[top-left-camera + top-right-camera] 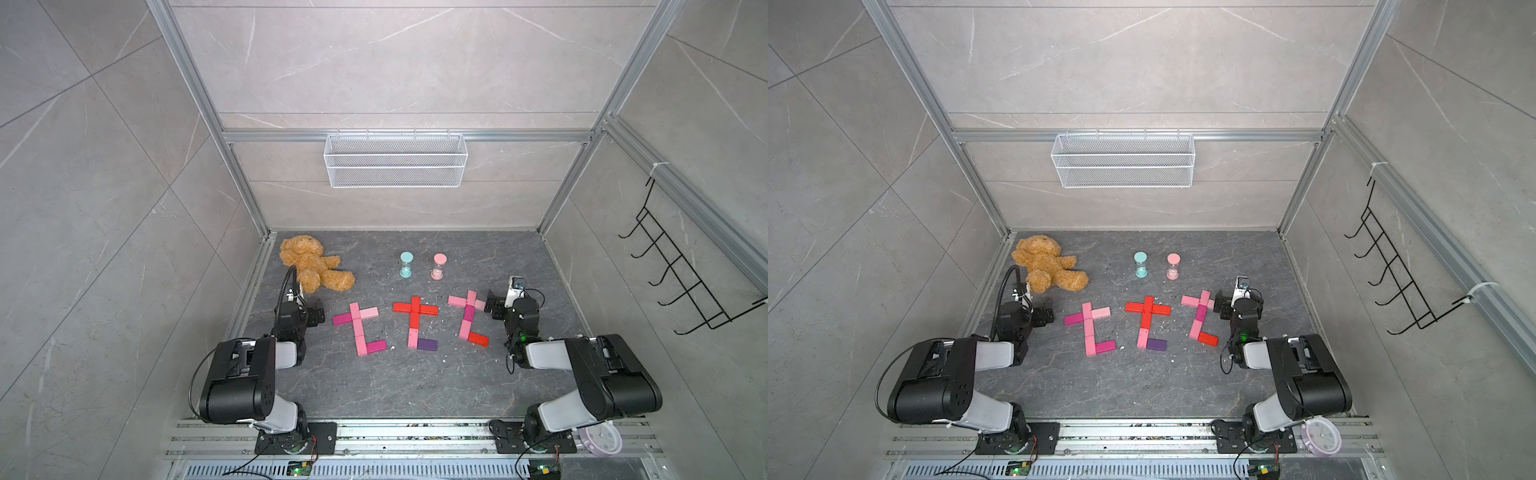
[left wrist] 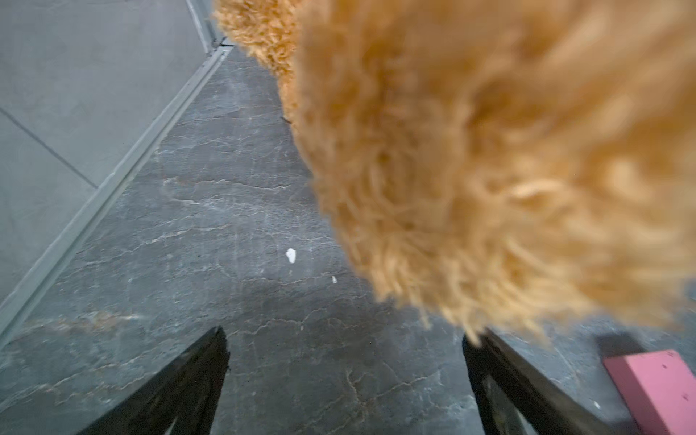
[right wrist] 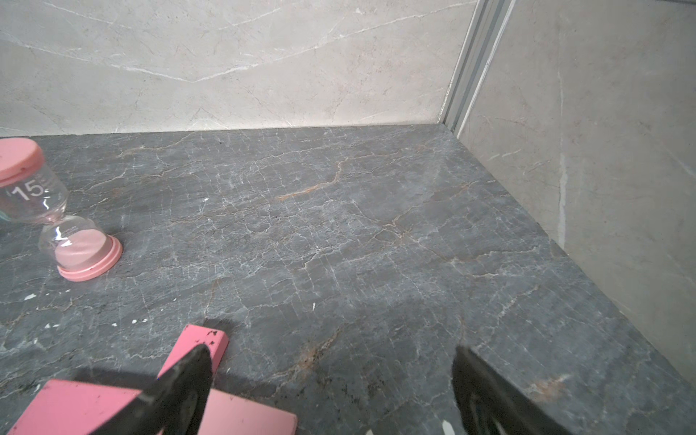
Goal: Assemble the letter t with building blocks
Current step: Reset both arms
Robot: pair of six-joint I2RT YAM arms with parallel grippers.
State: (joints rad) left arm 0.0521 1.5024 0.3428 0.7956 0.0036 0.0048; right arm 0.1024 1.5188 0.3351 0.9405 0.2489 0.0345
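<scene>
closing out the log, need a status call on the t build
left gripper open, empty; right gripper open, empty. building blocks lie flat in three t shapes. teddy bear crowds the left gripper, clear of the blocks.

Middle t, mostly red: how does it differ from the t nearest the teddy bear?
The red t has an all-red crossbar; the pink t beside the teddy bear has one half magenta, half light pink. The red t's stem is red above, light pink below; the pink t's is all light pink. The red t's foot is a purple block; the pink t's, a magenta block. Both lie flat on the table, feet turned the same way.
</scene>
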